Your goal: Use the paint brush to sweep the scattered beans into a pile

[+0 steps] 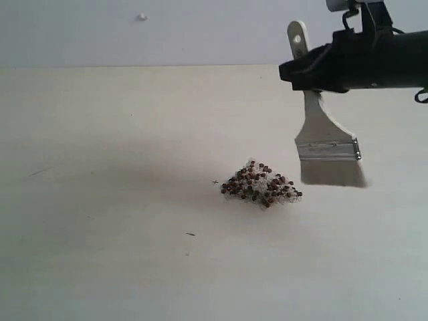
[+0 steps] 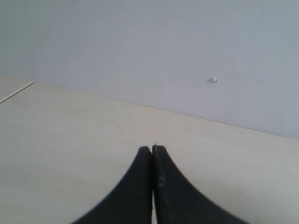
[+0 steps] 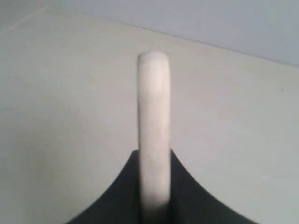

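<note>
One pale worktop (image 1: 100, 200) spans our views. Right tool (image 1: 304, 72) clamps the paint brush (image 1: 326, 144) by its handle, bristles down. Left tool (image 2: 152, 154): jaws pressed together. We see the pile (image 1: 262, 184) mid-worktop, just left of the bristles, not touching; its beans (image 1: 271, 190) are tightly heaped.

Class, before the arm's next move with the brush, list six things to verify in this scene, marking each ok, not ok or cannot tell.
1. Right gripper closed on the paint brush handle: ok.
2. Beans gathered in one pile: ok.
3. Bristles apart from the pile: ok.
4. Bristles touching the table: cannot tell.
5. Left gripper shut and empty: ok.
6. No stray beans; dark specks lie outside the pile: cannot tell.
</note>
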Robot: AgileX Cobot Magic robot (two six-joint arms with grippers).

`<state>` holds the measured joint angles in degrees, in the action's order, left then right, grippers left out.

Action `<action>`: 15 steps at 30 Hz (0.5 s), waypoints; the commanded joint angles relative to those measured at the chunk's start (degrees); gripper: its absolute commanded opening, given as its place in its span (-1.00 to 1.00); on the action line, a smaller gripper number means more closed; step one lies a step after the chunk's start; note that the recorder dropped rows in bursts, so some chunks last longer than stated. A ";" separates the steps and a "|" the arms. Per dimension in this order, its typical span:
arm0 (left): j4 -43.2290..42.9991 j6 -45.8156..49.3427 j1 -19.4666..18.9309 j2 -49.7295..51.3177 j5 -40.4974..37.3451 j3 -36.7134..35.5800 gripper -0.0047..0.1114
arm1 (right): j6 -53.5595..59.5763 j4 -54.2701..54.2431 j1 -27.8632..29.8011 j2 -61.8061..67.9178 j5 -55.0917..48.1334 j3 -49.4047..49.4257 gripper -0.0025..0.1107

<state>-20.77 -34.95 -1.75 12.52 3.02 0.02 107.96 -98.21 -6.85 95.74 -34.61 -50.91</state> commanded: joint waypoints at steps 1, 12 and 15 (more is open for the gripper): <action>0.43 0.29 -0.24 -0.35 0.21 -0.02 -0.92 | 1.57 -1.74 0.24 -1.67 4.26 2.01 -0.96; 0.43 0.29 -0.24 -0.35 0.21 -0.02 -0.92 | -35.76 29.77 0.24 -4.74 15.17 -2.07 -0.96; 0.43 0.29 -0.24 -0.35 0.21 -0.02 -0.92 | -61.53 56.14 0.24 -4.74 14.71 -5.54 -0.96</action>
<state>-20.77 -34.95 -1.75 12.52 3.02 0.02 67.88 -63.48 -6.85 91.76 -19.72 -53.49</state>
